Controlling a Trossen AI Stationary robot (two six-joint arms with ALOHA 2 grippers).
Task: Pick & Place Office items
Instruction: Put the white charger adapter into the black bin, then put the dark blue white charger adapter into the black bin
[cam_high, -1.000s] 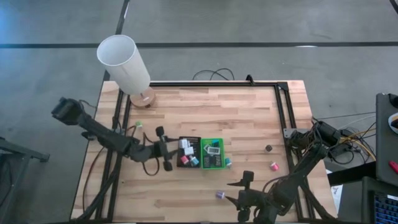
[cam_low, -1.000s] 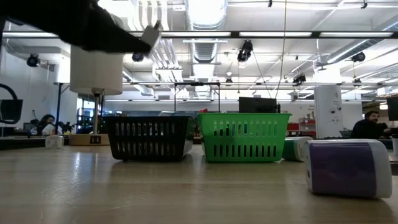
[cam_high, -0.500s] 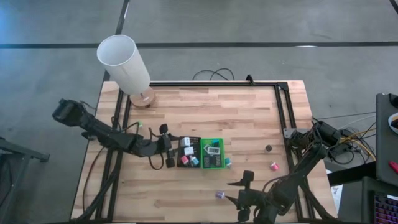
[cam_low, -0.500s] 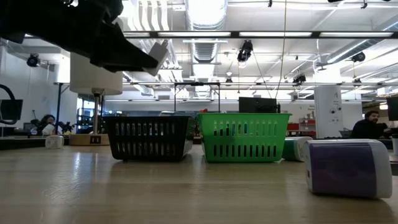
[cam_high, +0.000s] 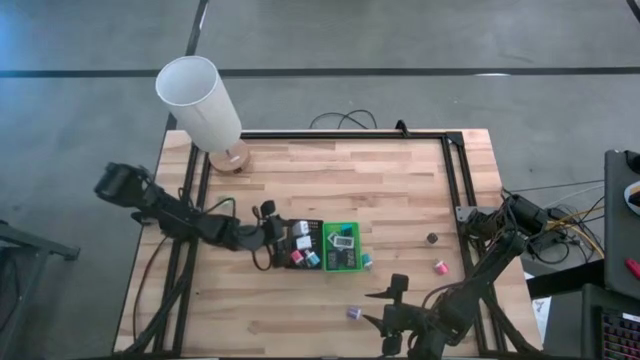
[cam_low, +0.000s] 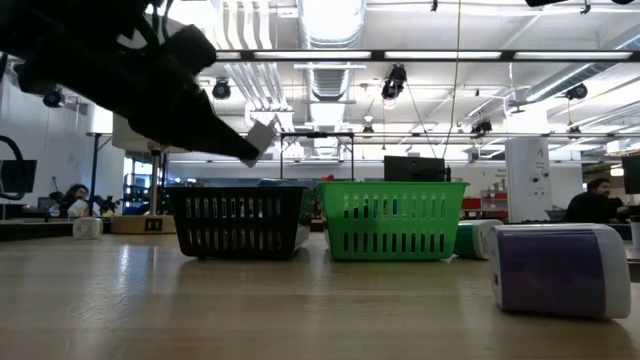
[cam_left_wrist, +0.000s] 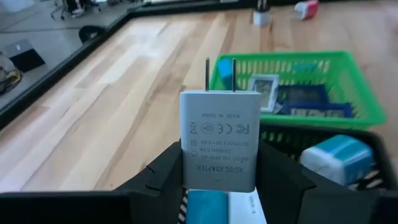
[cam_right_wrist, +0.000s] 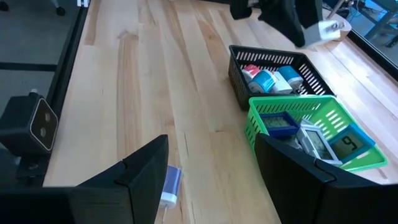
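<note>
Pale wooden planks make up the surface (cam_high: 380, 190), ringed by a dark frame, with a bright workshop behind it in the low view. At the near edge of the black tray (cam_high: 300, 246) hovers the left hand (cam_high: 272, 232), narrowed onto a white plug adapter (cam_left_wrist: 220, 146) whose two prongs point away from the wrist, above the tray's rim. Inside the black tray lie teal, white and pink pieces. Touching the black tray on its far side from the left hand sits the green tray (cam_high: 342, 247), holding a small display piece. Beyond the green tray a teal piece (cam_high: 367, 260) rests just beside it; a purple piece (cam_high: 353, 313), a pink piece (cam_high: 439, 266) and a black piece (cam_high: 431, 238) lie well apart from the black tray. Farthest from the black tray, the right hand (cam_high: 392, 318) waits near the purple piece, fingers spread and empty.
</note>
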